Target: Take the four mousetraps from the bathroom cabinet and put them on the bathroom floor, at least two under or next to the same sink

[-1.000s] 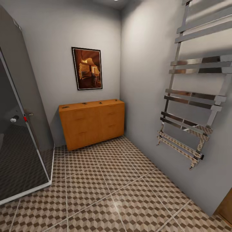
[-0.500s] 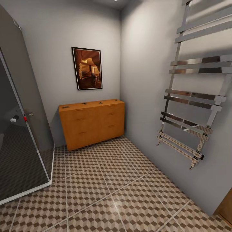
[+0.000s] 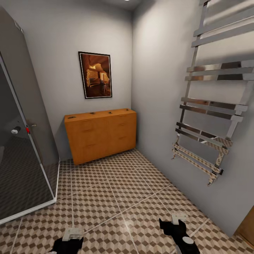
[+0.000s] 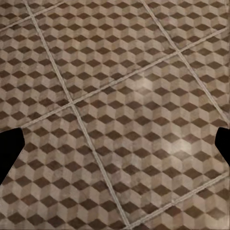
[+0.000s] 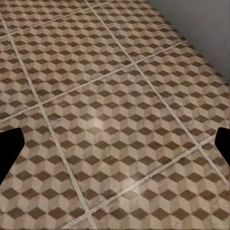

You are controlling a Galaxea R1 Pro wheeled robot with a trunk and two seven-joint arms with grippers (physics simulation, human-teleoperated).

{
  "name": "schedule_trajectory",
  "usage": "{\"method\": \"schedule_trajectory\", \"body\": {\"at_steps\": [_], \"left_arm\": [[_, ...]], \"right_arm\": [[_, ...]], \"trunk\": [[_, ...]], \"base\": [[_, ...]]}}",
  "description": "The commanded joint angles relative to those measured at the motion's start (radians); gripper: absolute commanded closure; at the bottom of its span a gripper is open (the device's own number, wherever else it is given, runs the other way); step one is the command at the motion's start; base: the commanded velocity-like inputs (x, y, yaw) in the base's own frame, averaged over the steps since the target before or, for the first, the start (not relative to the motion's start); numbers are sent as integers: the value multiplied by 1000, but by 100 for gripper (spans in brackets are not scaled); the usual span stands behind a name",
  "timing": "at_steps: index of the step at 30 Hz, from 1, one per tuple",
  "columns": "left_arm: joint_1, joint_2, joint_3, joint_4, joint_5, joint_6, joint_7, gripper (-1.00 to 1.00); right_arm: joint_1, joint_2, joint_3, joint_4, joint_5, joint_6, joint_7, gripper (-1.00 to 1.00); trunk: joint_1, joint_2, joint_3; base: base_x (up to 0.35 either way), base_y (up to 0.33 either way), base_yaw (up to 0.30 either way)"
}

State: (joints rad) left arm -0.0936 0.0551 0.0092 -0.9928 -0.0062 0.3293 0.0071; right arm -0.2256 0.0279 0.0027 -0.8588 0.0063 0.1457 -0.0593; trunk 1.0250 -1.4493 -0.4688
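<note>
From the head view, the low orange-brown wooden cabinet with two columns of drawers stands against the far grey wall, in the corner below a dark-framed brown picture. Four tiny dark specks, the mousetraps, lie spread along the cabinet's top, too small to make out in detail. Left of the cabinet is a dark glass shower enclosure; on the wall to its right hangs a chrome ladder towel rail. Well short of the cabinet, the left gripper and right gripper poke into the picture's lower edge, black with pale tips. The wrist views add what the head view lacks: in each, the black fingers sit at opposite edges, so both grippers are spread wide and hold nothing, above the bathroom floor of brown, beige and white cube-patterned tiles with pale grout. The right wrist view also catches the grey wall's base.
</note>
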Motion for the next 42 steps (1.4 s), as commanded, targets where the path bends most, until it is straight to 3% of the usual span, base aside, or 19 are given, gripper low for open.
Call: {"method": "schedule_trajectory", "body": {"at_steps": [1,7,13,20,22,29,42], "left_arm": [[-13,0,0,-1,0,15,1,-100],[-98,1,0,-2,-1,151,6,-100],[-159,1,1,10,-1,203,16,-100],[-173,0,-1,20,-1,154,16,-100],[-175,0,-3,35,0,117,16,-100],[-176,0,-6,52,0,99,12,-100],[-176,-3,-7,37,1,96,11,-100]], "right_arm": [[-12,0,0,-2,0,11,-4,-100],[-85,3,2,-4,0,25,-4,-100],[-132,5,3,-5,1,26,-3,-100],[-145,6,18,-6,9,2,0,-100],[-146,4,74,-7,37,-46,1,-100],[-147,2,149,-8,64,-109,-4,-100],[-147,1,155,-8,66,-115,-5,-100]], "trunk": [[0,-1,-1],[0,-1,-1],[0,-1,-1],[0,-1,-1],[0,-1,-1],[0,-1,-1],[0,-1,-1]], "base": [[0,0,0],[0,0,0],[0,0,0],[0,0,0],[0,0,0],[0,0,0],[0,0,0]]}}
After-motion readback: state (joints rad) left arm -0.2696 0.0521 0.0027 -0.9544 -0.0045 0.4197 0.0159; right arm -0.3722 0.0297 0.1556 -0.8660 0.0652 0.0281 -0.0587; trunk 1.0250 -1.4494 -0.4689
